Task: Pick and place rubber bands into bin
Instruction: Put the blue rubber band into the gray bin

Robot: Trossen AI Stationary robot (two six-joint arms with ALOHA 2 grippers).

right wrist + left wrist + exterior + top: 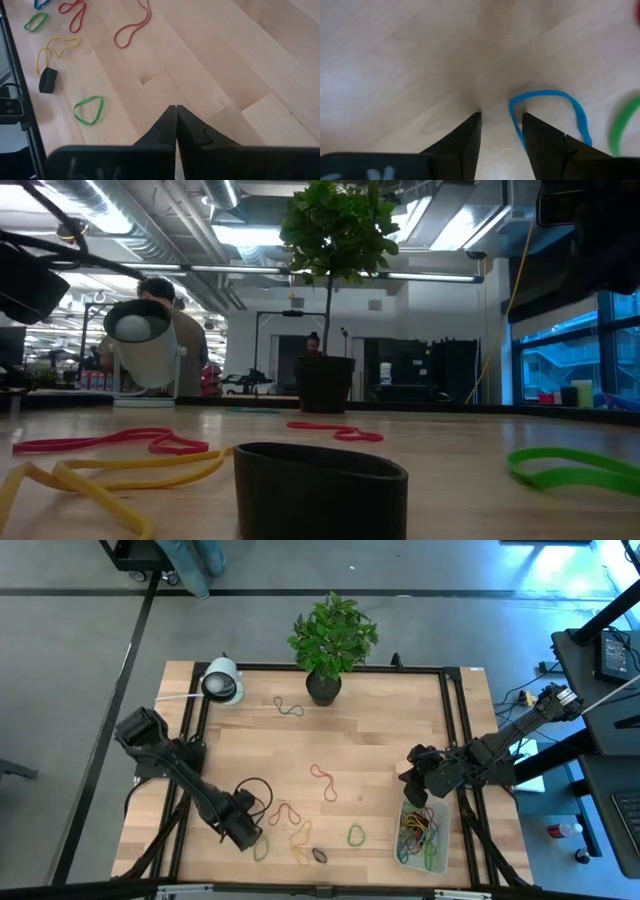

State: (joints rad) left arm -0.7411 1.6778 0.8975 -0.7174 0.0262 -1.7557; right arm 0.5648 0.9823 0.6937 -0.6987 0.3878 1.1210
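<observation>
Reaching down with parted fingers, the left gripper (pixel 501 120) is straddling one side of a blue rubber band (pixel 547 107); it should close squarely. Right gripper (pixel 176 112) is waiting shut beside the bin (pixel 422 837)

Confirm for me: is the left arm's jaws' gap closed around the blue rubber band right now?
No. In the left wrist view the left gripper stands open with one side of the blue rubber band loose between its fingers.

No legible text, label, brand, number or sign anywhere.
</observation>
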